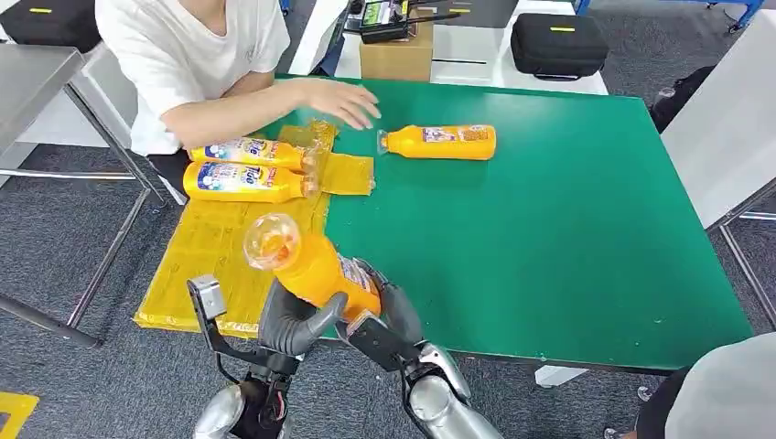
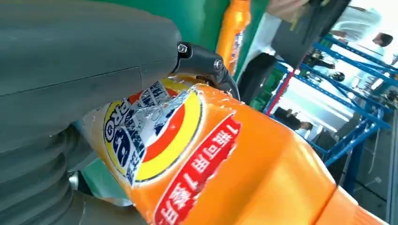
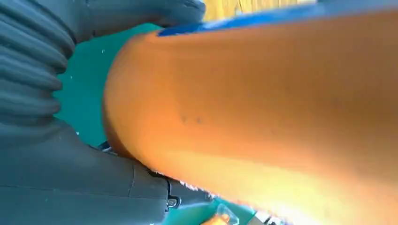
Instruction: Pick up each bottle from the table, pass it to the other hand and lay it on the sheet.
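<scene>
In the head view both hands are grasping one orange detergent bottle (image 1: 311, 265) above the green bench (image 1: 567, 238) edge, the left hand (image 1: 295, 320) and right hand (image 1: 384, 315) partly hiding its base; two bottles (image 1: 242, 169) are lying on the yellow sheet (image 1: 215, 247); a fourth bottle (image 1: 439, 142) is lying beside a person's hand (image 1: 343, 101); in the left wrist view the bottle's label (image 2: 155, 136) is showing clearly; in the right wrist view the bottle is appearing blurred.

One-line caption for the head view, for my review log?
Both hands hold an orange bottle over the table edge; two bottles lie on the yellow sheet.
</scene>
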You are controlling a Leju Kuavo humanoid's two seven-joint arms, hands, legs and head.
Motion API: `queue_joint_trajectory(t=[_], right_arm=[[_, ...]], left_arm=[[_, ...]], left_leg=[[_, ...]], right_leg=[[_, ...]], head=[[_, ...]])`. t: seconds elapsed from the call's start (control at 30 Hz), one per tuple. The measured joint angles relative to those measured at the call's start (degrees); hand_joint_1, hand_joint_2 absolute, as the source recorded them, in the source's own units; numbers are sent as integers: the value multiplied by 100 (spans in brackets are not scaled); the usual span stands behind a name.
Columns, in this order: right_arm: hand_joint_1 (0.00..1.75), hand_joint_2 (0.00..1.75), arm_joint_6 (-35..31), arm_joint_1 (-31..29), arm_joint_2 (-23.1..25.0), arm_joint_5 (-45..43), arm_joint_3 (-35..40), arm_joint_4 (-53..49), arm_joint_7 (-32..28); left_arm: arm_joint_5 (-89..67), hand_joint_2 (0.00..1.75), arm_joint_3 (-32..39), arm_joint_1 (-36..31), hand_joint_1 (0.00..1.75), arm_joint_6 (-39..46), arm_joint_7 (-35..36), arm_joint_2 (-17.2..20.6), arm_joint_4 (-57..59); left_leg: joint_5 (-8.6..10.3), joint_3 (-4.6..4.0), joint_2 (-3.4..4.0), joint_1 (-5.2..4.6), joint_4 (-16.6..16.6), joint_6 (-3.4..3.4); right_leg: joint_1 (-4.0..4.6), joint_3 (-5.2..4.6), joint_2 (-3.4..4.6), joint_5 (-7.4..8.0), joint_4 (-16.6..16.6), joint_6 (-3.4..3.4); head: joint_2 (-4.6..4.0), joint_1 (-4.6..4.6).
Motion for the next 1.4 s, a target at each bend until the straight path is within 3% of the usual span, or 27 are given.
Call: queue_joint_trajectory(t=[0.37, 1.0, 1.13, 1.27, 1.4], right_arm=[[0, 0, -1466, 273, -20, -194, 17, -153, -924], [0, 0, -2068, 752, -63, -702, -1111, -509, -1222], [0, 0, -2094, 923, -77, -678, -1465, -671, -1244], [0, 0, -2026, 1213, -107, -640, -1657, -1023, -1254], [0, 0, -1963, 1455, -144, -597, -1733, -1374, -1228]], left_arm=[[-1075, 175, -236, -278, 175, 300, -195, 61, -35], [-1672, 175, 55, -284, 175, 66, -160, 310, -175], [-2916, 175, 61, -313, 175, 646, -357, 326, -175], [-5676, 175, 70, -427, 175, 1751, -54, 315, -76], [-6120, 175, 103, -443, 175, 1921, 61, 262, 72]], left_leg=[[0, 0, 0, -1, 0, 0], [-1, 0, -1, -1, 0, 0], [-1, 0, -1, 0, 0, 0], [-1, 1, -3, 0, 0, 0], [-1, 0, 1, 0, 0, 0]], right_leg=[[0, 1, 0, 0, 0, 0], [-1, 1, -1, 0, -1, 0], [0, -1, 0, 0, -2, 0], [0, 0, -2, -1, -1, 0], [0, -2, 0, 0, -2, 0]], head=[[0, 2], [0, 0], [0, 0], [0, 2], [0, 2]])
